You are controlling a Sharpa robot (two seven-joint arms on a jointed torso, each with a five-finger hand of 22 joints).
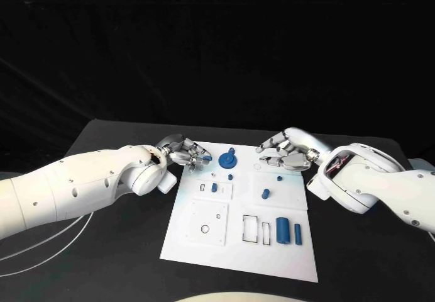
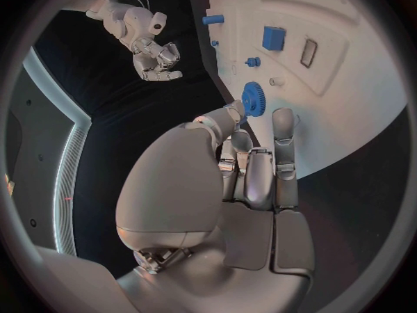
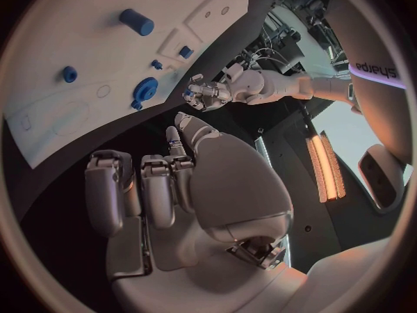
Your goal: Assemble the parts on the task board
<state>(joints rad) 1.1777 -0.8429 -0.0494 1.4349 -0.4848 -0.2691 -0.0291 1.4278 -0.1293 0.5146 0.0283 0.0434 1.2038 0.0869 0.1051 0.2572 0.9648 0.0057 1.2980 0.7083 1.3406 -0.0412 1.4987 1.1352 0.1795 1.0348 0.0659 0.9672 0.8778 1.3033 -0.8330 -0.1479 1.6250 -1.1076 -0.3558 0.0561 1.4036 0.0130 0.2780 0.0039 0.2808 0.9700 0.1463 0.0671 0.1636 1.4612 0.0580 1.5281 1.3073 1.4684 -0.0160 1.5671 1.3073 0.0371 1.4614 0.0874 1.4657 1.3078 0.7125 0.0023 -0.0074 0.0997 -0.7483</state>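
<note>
My left hand hovers by the gear, fingers closed on a small blue piece; right hand waits, curled, empty.

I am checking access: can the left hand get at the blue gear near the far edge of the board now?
Probably yes. The left hand is right beside the blue gear, with nothing between them.
</note>
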